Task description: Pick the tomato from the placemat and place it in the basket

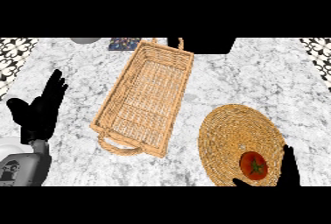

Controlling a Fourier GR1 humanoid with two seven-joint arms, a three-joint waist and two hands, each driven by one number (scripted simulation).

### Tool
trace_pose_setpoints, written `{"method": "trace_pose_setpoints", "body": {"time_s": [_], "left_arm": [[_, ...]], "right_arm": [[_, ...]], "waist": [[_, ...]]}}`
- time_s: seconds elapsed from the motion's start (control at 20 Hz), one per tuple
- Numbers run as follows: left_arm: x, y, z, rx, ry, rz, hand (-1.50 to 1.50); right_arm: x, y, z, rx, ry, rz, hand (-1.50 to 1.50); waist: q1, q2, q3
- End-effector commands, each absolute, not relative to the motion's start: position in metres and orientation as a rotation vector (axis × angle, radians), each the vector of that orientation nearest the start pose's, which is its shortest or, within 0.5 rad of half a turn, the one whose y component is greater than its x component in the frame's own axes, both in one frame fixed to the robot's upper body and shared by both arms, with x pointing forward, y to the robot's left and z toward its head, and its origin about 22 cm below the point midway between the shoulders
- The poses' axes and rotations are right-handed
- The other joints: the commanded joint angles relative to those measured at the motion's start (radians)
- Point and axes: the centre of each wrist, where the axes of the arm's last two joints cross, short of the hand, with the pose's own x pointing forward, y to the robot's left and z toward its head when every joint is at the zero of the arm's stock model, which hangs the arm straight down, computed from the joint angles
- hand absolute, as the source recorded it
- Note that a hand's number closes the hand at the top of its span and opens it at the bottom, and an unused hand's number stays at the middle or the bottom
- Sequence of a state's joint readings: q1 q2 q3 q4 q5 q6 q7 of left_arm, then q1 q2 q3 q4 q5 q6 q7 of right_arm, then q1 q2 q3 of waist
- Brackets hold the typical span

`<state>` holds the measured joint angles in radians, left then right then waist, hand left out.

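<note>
A red tomato lies on the near part of a round woven placemat at the lower right. My right hand comes in from the lower edge just right of the tomato, fingers straight up, with the thumb below the tomato; it is open and holds nothing. A long rectangular wicker basket with loop handles lies slanted in the middle of the counter, left of the placemat. My left hand rests open at the far left, fingers up.
The marble counter carries a dark patterned thing and a black box at the far edge, beside a grey round thing. Patterned tiles show at both upper corners.
</note>
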<state>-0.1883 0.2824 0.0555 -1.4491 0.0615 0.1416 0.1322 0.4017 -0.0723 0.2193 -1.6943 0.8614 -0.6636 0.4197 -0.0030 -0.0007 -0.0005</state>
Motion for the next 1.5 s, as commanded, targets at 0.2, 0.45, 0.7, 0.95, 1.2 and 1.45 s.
{"method": "trace_pose_setpoints", "body": {"time_s": [0.2, 0.45, 0.7, 0.95, 1.2, 1.45], "left_arm": [[0.278, 0.293, 0.050, 0.296, -1.524, -0.053, 0.00], [0.262, 0.273, 0.038, 0.284, -1.525, -0.029, 0.00], [0.288, 0.300, 0.047, 0.283, -1.520, -0.019, 0.00], [0.286, 0.295, 0.062, 0.284, -1.509, -0.040, 0.00], [0.288, 0.278, 0.047, 0.252, -1.518, -0.066, 0.00], [0.300, 0.258, 0.061, 0.181, -1.573, -0.116, 0.00]], "right_arm": [[0.154, -0.205, -0.055, -1.053, -1.104, 0.129, -1.50], [0.154, -0.238, -0.074, -1.022, -1.084, 0.190, -1.50], [0.151, -0.212, -0.071, -0.966, -1.062, 0.388, 1.50], [0.160, -0.222, -0.080, -0.922, -1.120, 0.335, 1.50], [0.155, -0.139, -0.075, -0.742, -1.250, 0.559, 1.50], [0.138, -0.088, -0.062, -0.503, -1.363, 0.884, 1.50]], "waist": [[0.003, 0.000, 0.001], [0.007, 0.000, 0.001], [0.005, 0.002, 0.000], [0.007, 0.000, 0.001], [0.046, 0.009, -0.001], [0.147, 0.039, -0.001]]}}
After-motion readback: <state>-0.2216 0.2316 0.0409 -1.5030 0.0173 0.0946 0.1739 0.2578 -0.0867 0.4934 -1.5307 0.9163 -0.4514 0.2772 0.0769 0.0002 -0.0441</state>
